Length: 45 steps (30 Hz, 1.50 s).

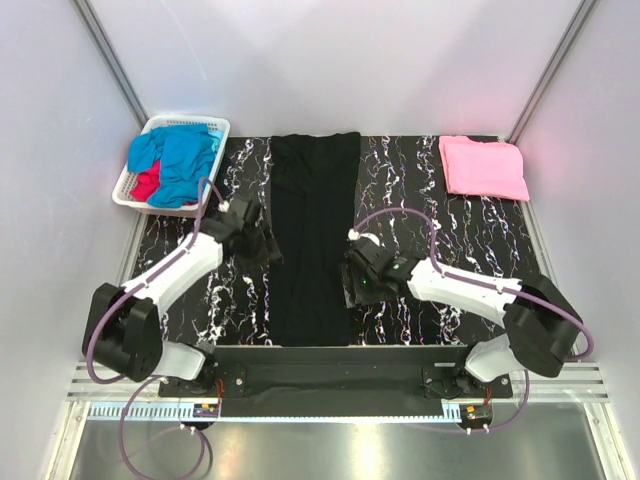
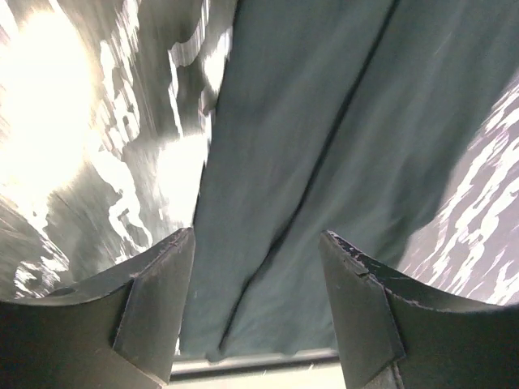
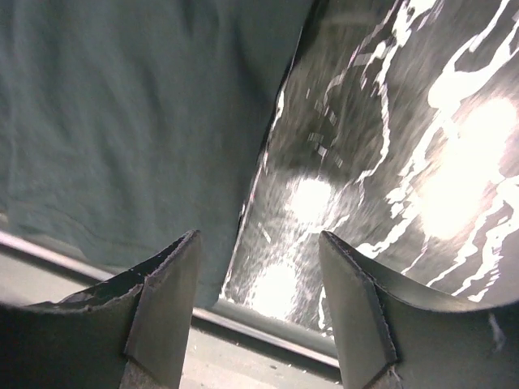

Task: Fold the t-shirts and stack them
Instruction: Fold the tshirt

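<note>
top camera: high overhead, facing down. 2 wrist cameras: close above black t-shirt [image 1: 315, 240], shared by all 3.

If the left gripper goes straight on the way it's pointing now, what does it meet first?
Most likely the black t-shirt: the open left gripper points down at the cloth near its left edge, with nothing between. How far above it hangs is unclear.

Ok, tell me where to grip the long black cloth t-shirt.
I'd take the black t-shirt at its near-end corners, left gripper from the left edge, right gripper from the right: it lies flat as a narrow lengthwise strip.
</note>
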Motion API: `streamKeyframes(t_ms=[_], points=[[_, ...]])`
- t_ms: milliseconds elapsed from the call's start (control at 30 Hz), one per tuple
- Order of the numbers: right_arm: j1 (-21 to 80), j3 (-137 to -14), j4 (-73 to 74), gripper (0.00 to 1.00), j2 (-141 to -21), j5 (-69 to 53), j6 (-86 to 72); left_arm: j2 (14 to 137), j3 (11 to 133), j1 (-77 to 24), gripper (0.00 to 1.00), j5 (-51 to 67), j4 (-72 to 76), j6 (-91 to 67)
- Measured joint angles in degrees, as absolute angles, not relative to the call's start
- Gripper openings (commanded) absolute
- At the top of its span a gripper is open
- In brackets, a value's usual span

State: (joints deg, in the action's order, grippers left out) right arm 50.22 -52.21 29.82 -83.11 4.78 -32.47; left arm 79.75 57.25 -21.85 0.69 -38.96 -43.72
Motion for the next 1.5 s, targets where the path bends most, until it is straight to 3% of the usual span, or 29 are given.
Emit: streamKeyframes(t_ms=[567, 1067, 1500], points=[[56.64, -37.34, 17.41, 0.67, -74.76, -3.75, -44.71, 56.8, 25.91, -25.1, 0.67, 8.62, -31.05, -55.57], [57.98, -31.68, 6.63, 0.67, -76.99, -7.2, -50.24, 63.68, 21.76, -25.1, 0.63, 19.33, -16.19, -61.87], [58.02, -30.72, 1.45, 0.67, -78.59, -8.38, -52.14, 52.75, 21.63, -25.12, 0.6, 9.23, -32.64, -63.64]])
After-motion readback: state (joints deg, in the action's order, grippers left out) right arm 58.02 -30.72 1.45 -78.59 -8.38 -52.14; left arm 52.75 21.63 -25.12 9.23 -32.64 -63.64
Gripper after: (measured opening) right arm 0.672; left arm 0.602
